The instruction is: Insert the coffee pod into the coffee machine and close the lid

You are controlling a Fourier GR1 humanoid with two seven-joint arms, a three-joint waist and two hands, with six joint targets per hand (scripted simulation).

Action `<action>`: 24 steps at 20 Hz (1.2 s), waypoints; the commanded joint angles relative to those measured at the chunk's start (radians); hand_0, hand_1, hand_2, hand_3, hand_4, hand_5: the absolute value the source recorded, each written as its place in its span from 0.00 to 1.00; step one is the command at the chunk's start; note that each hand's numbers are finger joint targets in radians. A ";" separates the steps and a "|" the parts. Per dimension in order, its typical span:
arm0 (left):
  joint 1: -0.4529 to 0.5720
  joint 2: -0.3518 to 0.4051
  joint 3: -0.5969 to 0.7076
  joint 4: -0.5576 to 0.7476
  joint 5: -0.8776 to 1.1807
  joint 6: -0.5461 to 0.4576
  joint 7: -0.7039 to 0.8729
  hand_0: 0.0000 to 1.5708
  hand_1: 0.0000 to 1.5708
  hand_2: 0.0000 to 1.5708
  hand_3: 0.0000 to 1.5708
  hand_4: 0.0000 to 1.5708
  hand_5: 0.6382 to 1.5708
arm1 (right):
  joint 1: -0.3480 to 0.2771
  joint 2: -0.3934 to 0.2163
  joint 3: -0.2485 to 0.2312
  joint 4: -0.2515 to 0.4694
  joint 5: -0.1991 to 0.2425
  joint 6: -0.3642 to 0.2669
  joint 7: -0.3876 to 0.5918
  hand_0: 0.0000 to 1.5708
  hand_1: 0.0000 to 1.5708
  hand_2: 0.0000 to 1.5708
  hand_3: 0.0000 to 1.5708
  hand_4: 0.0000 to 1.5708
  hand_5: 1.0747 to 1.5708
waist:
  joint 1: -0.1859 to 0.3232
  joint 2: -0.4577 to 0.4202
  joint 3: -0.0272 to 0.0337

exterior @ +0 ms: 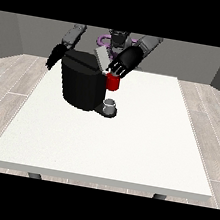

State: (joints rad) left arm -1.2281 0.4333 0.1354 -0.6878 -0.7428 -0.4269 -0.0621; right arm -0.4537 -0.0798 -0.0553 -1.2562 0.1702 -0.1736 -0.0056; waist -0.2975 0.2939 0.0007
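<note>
A: We see the white table (124,155) filling the middle of the view, and the black coffee machine (81,84) stands on its far left part, close to the robot.

B: We agree. At the machine's top right, a grey lid (101,57) is tilted up, so we take the lid as raised, not closed.

A: Just right of the machine's upper body we see a red thing at the machine (113,82). Below it, on the machine's low base, sits a small grey thing (110,104) shaped like a cup. We cannot tell whether that is the coffee pod, so we do not name it as such.

B: Then the pod itself we cannot place anywhere with certainty.

A: No, we cannot. The hand at the view's right (124,62) hangs over the red thing, just right of the lid. Its fingers point down and curl inward above the red thing's top, near the lid's lower edge. We cannot tell if they pinch anything there.

B: And the hand at the view's left (55,56)?

A: We see it hanging behind the machine's far left corner, fingers pointing down and fairly straight, with nothing in them.

B: It appears apart from the machine.
</note>
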 commanded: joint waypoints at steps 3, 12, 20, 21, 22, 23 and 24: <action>-0.023 0.050 0.015 0.037 0.000 -0.014 -0.047 0.77 0.77 0.80 0.78 0.27 1.00 | 0.008 0.031 0.032 -0.032 0.021 -0.022 -0.005 0.00 0.00 0.00 0.00 0.07 1.00 | -0.014 0.025 -0.0006; -0.068 -0.012 0.006 0.039 -0.010 0.002 0.025 0.77 0.77 0.80 0.76 0.26 1.00 | -0.020 -0.003 -0.010 0.027 -0.011 0.008 -0.031 0.00 0.00 0.00 0.00 0.00 1.00 | -0.014 0.035 -0.0001; -0.100 0.065 0.023 0.047 -0.013 0.003 -0.049 0.77 0.77 0.79 0.76 0.23 1.00 | -0.022 -0.004 0.002 0.004 0.010 -0.007 -0.034 0.00 0.00 0.00 0.00 0.00 1.00 | -0.021 0.065 -0.0002; -0.055 0.013 0.016 0.059 -0.016 0.040 -0.031 0.76 0.76 0.78 0.74 0.23 1.00 | -0.010 -0.011 0.013 -0.018 0.003 0.020 0.032 0.00 0.00 0.00 0.00 0.00 1.00 | -0.033 0.012 -0.0005; -0.051 0.030 0.021 0.065 -0.028 0.081 -0.047 0.77 0.77 0.78 0.75 0.23 1.00 | -0.016 0.029 0.027 -0.046 0.008 -0.015 0.026 0.00 0.00 0.00 0.00 0.00 1.00 | -0.049 0.047 -0.0007; -0.069 0.031 0.021 0.059 -0.022 0.055 -0.039 0.76 0.76 0.77 0.75 0.23 1.00 | -0.008 0.009 0.010 -0.020 0.000 -0.001 0.012 0.00 0.00 0.00 0.00 0.00 1.00 | -0.037 0.035 -0.0004; -0.027 0.020 0.005 0.054 -0.030 0.058 -0.059 0.75 0.75 0.76 0.74 0.22 1.00 | -0.003 -0.029 -0.017 -0.017 -0.014 0.021 0.028 0.00 0.00 0.00 0.00 0.00 1.00 | -0.016 0.005 -0.0005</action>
State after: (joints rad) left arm -1.2779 0.4582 0.1489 -0.6338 -0.7626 -0.3869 -0.1057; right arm -0.4632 -0.0806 -0.0529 -1.2723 0.1691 -0.1727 0.0082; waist -0.3218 0.3179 0.0002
